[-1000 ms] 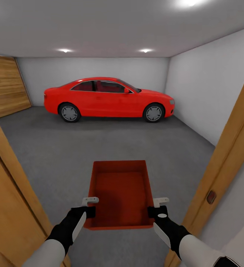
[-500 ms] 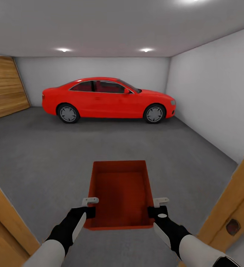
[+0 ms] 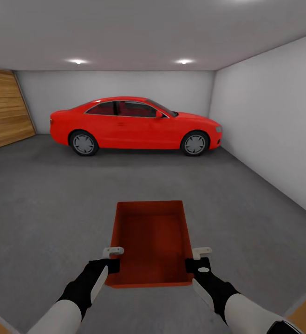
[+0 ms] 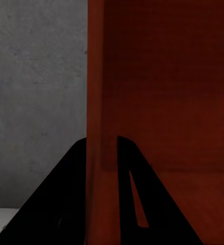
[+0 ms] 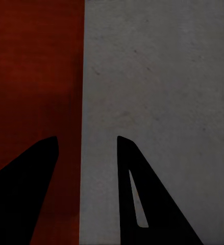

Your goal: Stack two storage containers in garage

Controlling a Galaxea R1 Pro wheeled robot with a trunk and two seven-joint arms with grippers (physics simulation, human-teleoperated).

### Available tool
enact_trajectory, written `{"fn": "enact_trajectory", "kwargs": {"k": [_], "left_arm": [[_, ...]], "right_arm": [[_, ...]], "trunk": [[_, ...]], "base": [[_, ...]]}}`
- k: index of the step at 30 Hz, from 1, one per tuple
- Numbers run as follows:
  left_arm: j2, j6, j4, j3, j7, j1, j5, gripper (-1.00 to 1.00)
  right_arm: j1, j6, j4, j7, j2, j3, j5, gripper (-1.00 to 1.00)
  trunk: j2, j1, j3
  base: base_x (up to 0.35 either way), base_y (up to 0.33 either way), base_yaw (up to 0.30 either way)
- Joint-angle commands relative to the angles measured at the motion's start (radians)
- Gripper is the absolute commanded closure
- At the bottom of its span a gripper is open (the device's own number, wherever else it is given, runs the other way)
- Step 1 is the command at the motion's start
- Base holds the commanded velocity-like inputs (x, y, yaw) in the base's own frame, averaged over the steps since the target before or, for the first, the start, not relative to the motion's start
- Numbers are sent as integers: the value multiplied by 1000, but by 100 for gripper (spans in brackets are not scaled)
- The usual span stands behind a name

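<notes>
Left pincer (image 3: 114, 258) clamps bin (image 3: 152, 241) wall | right pincer (image 3: 198, 260) straddles opp wall, grip unclear | bin long axis fwd, above garage floor (image 3: 55, 199)

The left gripper (image 4: 101, 153) straddles the straight red-orange wall of the rectangular plastic storage container (image 4: 163, 87), one black finger (image 4: 55, 199) outside, the other inside. From 9 to 12 o'clock lies rough, speckled dark grey concrete floor (image 4: 35, 76).

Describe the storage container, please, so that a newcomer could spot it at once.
Start from the red car parked across the far end of the grey floor. Nearer the camera, the storage container hangs between two black grippers. It is an open, lidless red-orange bin.
</notes>
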Motion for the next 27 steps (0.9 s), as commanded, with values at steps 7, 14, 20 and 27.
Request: {"fn": "enact_trajectory", "kwargs": {"k": [7,14,20,27], "left_arm": [[-1,6,-3,5,38,0,-31,100],[-1,7,-3,5,37,-1,-31,100],[-1,6,-4,5,37,-1,-31,100],[-1,7,-4,5,37,-1,-31,100]], "right_arm": [[-1,5,-2,-8,21,1,-19,100],[-1,5,-2,-8,21,1,-19,100],[-1,5,-2,-8,21,1,-19,100],[-1,5,-2,-8,21,1,-19,100]], "trunk": [[-1,1,-2],[-1,1,-2],[-1,1,-2],[-1,1,-2]], "base": [[322,0,0],[322,0,0],[322,0,0],[322,0,0]]}}
